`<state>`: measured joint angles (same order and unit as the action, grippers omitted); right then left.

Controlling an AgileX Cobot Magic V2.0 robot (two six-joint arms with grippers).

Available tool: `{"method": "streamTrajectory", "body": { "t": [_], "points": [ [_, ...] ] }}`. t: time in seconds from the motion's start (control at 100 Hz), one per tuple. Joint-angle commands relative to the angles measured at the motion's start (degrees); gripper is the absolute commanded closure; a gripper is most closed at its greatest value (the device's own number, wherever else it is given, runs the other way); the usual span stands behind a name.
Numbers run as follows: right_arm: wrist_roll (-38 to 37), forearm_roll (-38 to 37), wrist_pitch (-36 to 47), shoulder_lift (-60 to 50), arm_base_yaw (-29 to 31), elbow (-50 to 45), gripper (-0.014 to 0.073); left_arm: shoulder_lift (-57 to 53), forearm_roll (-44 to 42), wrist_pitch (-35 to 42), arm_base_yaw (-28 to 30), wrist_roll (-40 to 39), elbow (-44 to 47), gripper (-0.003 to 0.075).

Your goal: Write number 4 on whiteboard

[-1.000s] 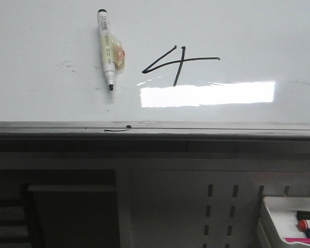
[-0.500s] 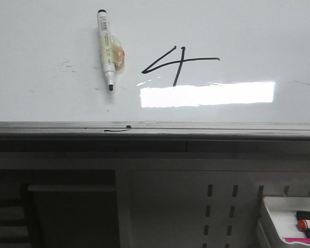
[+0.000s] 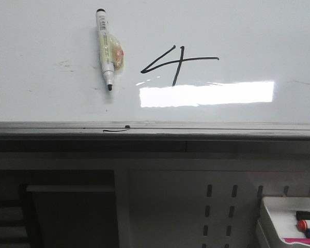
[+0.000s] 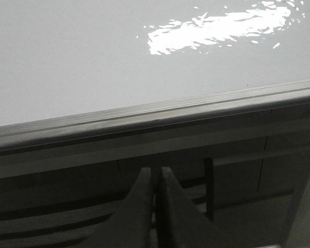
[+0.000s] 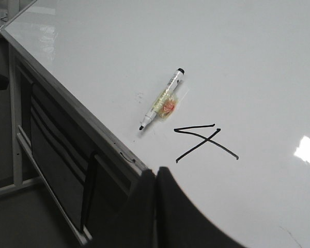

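- The number 4 (image 3: 178,63) is already drawn on the whiteboard (image 3: 258,36), in thin black lines with an open top and a long horizontal bar. I judge that the writing step is finished.
- I take the number 4 as the landmark. In the front view the marker (image 3: 107,49) lies flat on the board, to the left of the 4 and apart from it. Its cap is off and its black tip points toward the grey rail (image 3: 196,127).
- Some yellowish tape with an orange spot is wrapped around the middle of the marker.
- Nearer to the robot than the 4, a bright reflection of a lamp lies on the board, touching the foot of the 4's vertical stroke.
- The left gripper (image 4: 156,206) has its fingers pressed together and holds nothing; it is below the rail, away from the 4.
- The right gripper (image 5: 156,212) also has its fingers pressed together and is empty; it is held back, out of the front view.
- I think the step in hand is the retreat of the arms. The next move probably asks only to bring both arms to rest without touching the wet ink or the marker.
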<state>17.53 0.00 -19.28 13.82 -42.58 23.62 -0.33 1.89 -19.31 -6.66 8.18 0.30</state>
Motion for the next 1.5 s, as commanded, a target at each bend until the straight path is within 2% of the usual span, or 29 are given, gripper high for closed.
{"method": "streamTrajectory", "body": {
  "t": [0.0, 0.51, 0.59, 0.73, 0.91, 1.11, 1.28, 1.33, 1.49],
  "points": [
    [0.1, -0.6, 4.6, 0.5, 0.3, 1.6, 0.0638, -1.4, 0.8, 2.9, 0.1, -0.4, 1.8, 0.0741],
    [0.1, -0.6, 3.0, 0.5, 0.3, 0.6, 0.0638, -1.4, 0.8, 2.9, 0.1, -0.4, 1.8, 0.0741],
    [-0.5, -2.5, 2.3, 0.5, 1.4, -1.3, 0.0638, -1.4, 0.8, 2.9, 0.1, -0.4, 1.8, 0.0741],
    [-12.9, -4.6, 4.3, 0.5, 9.7, -6.9, 0.0638, -1.4, 0.8, 2.9, 0.1, -0.4, 1.8, 0.0741],
    [-13.8, -5.1, 12.5, 0.5, 22.9, -14.4, 0.0638, -1.4, 0.8, 2.9, 0.1, -0.4, 1.8, 0.0741],
    [-15.5, -5.1, 14.1, -3.5, 34.1, -20.9, 0.0638, -1.4, 0.8, 2.9, 0.1, -0.4, 1.8, 0.0741],
    [-17.5, -5.1, 13.3, -12.5, 38.2, -25.8, 0.0638, -1.4, 0.8, 2.9, 0.1, -0.4, 1.8, 0.0741],
    [-17.5, -5.1, 8.7, -15.1, 38.7, -25.5, 0.0638, -1.4, 0.8, 2.9, 0.1, -0.4, 1.8, 0.0741],
    [-17.5, -5.1, 2.1, -15.2, 39.0, -25.6, 0.0638, -1.4, 0.9, 3.0, 0.1, -0.4, 1.8, 0.0741]
  ]
}}
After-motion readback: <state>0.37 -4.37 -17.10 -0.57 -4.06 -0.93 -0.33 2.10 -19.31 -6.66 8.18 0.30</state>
